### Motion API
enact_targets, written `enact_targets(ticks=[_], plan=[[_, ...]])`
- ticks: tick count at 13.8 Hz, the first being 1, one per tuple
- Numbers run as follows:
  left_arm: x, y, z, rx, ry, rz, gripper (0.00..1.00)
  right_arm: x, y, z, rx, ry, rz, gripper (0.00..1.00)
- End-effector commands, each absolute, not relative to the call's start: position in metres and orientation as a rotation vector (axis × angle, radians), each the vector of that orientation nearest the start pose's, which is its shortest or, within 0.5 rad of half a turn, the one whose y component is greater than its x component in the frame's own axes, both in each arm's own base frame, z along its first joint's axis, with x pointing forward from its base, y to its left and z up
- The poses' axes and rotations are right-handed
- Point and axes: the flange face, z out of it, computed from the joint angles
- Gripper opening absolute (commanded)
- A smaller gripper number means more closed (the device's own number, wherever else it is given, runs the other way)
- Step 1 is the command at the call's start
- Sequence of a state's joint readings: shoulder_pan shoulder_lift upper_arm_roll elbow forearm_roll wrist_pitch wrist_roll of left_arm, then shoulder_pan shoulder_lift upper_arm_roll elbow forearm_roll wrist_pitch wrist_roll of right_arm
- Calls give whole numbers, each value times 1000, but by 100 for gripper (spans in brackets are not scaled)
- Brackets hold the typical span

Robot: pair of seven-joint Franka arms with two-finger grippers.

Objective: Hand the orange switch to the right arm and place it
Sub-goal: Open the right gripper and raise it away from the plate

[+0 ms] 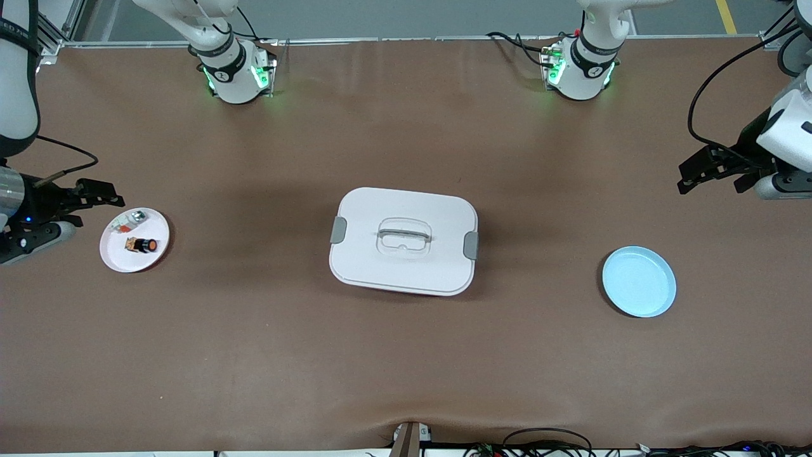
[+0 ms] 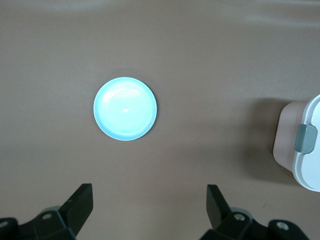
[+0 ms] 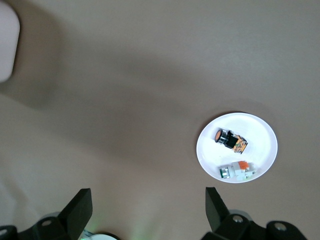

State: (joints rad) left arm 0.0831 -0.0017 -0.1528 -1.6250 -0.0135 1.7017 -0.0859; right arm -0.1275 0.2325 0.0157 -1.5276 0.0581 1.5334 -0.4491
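Orange switch (image 1: 142, 244) lying on its side on white plate (image 1: 113, 256) at the right arm's end of the table, beside small white-grey part (image 1: 132, 219). Right gripper (image 1: 95, 190) just beside that plate, fingers wide apart, holding nothing. Left gripper (image 1: 691, 172) over bare table near blue plate (image 1: 639, 282), wide open, empty. White lidded box (image 1: 403, 240) mid-table.

Two white jointed arms, black joint bands.
Green-lit bases; black cables; silver wrist ring on right arm (image 1: 16, 95); black two-finger hands.
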Motion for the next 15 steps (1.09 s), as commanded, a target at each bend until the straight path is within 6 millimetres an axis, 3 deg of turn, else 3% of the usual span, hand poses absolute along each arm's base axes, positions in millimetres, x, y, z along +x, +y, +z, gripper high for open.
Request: enact_targets(ticks=[1,3,6,11,15], plan=[[564,-43,617,-3138,-9,-121,100,601,-48,526,-3010,-415,293,100],[564,-43,617,-3139,-14,-123,100,602,-45,534,-3019,-363,268,100],[567,-35,622,-3139,-31,-140,100,602,-16,566,-3070,-210,268,100],[566,-36,619,-3147,-29,-115,100,604,-24,597,-3078,-147,178,100],[567,-36,619,-3149,-29,-115,100,601,-23,600,-3090,112,199,100]])
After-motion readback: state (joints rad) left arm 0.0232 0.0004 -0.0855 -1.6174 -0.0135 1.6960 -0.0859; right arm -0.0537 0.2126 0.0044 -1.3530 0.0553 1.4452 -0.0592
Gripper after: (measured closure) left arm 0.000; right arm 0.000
